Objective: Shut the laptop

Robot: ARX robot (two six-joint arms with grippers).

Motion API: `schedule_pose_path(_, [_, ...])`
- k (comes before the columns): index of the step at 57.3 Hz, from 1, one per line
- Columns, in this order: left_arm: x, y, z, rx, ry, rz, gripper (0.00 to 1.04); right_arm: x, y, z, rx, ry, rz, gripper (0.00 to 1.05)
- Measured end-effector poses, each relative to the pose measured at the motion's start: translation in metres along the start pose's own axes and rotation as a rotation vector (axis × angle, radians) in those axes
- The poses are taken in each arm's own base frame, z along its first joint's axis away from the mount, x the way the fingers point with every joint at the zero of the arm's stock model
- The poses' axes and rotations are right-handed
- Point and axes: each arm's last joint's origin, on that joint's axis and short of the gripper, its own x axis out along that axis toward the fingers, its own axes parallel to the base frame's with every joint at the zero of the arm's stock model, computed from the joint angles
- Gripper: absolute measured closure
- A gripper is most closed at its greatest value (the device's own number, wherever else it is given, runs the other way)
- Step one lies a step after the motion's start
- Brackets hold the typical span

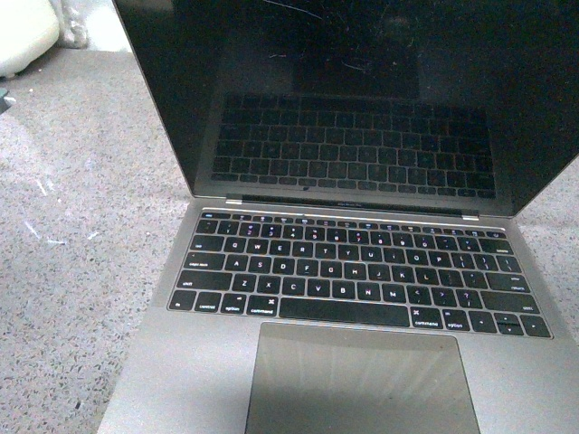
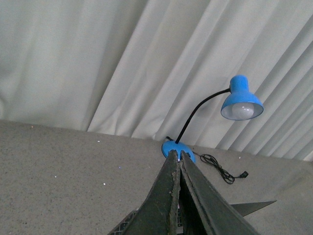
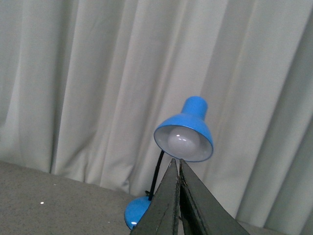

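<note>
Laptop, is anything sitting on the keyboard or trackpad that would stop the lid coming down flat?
Nothing visible does. In the front view the laptop has a bare keyboard and trackpad, with nothing between them and the open screen. The base's near edge is out of frame.

This looks like a curtained-off test bench, more office or lab than home: a grey speckled surface point(image 1: 81, 271) carries an open laptop point(image 1: 362, 271) and a blue desk lamp point(image 2: 239, 100), with pleated white curtains point(image 2: 98, 58) hung behind.
</note>
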Motion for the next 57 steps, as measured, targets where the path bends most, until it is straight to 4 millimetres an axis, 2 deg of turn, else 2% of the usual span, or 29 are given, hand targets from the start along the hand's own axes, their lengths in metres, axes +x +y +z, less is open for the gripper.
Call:
schedule_pose_path(11, [0.050,-0.002,0.015,0.041,0.094,-0.040,1.01,0.055,-0.003,0.009,-0.004,0.059,0.139,1.04])
schedule_pose_path(25, [0.095,0.003,0.025,0.127,0.222,-0.115,1.01,0.111,0.000,0.008,0.090,0.204,0.349,1.04])
schedule_pose_path(32, [0.114,0.006,0.028,0.172,0.283,-0.151,1.01,0.129,0.004,0.006,0.182,0.268,0.460,1.04])
schedule_pose_path(40, [0.130,0.007,0.029,0.248,0.370,-0.233,1.01,0.150,0.009,0.010,0.387,0.317,0.611,1.04])
schedule_pose_path(46, [0.145,0.009,0.021,0.307,0.465,-0.299,1.01,0.156,0.018,0.004,0.510,0.384,0.703,1.04])
schedule_pose_path(57, [0.156,0.009,0.006,0.427,0.596,-0.351,1.01,0.161,0.031,-0.016,0.593,0.443,0.715,1.04])
